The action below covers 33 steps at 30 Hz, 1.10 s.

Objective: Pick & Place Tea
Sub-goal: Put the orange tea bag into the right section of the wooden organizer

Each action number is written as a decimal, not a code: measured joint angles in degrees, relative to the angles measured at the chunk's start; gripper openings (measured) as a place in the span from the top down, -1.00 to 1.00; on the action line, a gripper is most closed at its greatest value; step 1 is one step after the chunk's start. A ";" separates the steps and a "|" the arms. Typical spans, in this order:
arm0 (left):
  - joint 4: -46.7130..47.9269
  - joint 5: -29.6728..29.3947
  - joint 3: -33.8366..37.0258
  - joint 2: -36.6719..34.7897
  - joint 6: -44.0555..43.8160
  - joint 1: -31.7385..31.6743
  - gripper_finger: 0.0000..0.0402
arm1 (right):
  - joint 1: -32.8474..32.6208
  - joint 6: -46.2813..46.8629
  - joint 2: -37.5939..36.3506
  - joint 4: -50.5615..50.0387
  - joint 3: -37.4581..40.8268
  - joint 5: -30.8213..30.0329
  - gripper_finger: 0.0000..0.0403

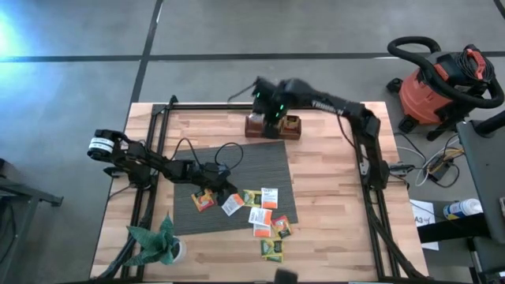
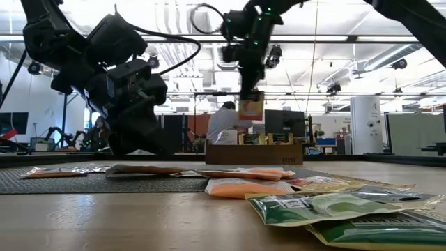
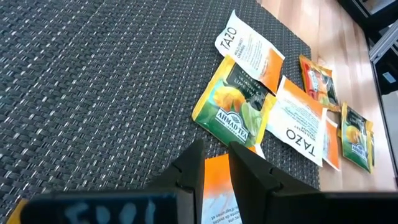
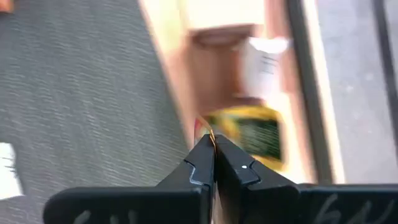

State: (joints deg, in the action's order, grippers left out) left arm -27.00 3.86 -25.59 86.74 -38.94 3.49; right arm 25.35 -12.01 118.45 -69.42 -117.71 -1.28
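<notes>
The right end effector (image 2: 249, 94), pinched shut on an orange tea packet (image 2: 251, 108) hanging edge-down, hovers clear above the wooden box (image 2: 254, 154) directly below it.

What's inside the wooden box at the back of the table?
The wooden box holds upright tea packets, one yellow-green. The right tool, shut on an orange packet, hangs above it. The box's walls hide how many are inside.
</notes>
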 joint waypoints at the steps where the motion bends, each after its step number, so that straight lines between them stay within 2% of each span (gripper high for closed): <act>1: 0.02 0.00 0.07 0.00 -0.03 0.01 0.66 | 1.65 -1.13 0.00 -1.00 -0.55 0.00 0.96; 5: 0.02 -0.19 0.09 0.00 -0.20 0.02 0.66 | 6.52 -4.20 0.00 -6.52 -1.18 0.04 0.96; 10: 0.02 -1.96 0.16 0.00 -0.17 0.02 0.66 | 9.26 -5.24 0.00 -8.02 1.46 3.41 0.96; 23: 0.02 -4.92 0.20 0.00 -0.44 0.02 0.66 | 9.84 -13.38 -0.04 -0.77 12.77 3.32 0.96; 33: 0.02 -5.03 0.23 0.00 -1.73 0.01 0.66 | 10.11 -13.57 0.00 4.32 13.46 3.10 0.96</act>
State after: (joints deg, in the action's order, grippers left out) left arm -26.98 -1.17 -25.36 86.74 -40.66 3.50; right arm 35.46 -25.58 118.45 -65.10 -104.25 1.82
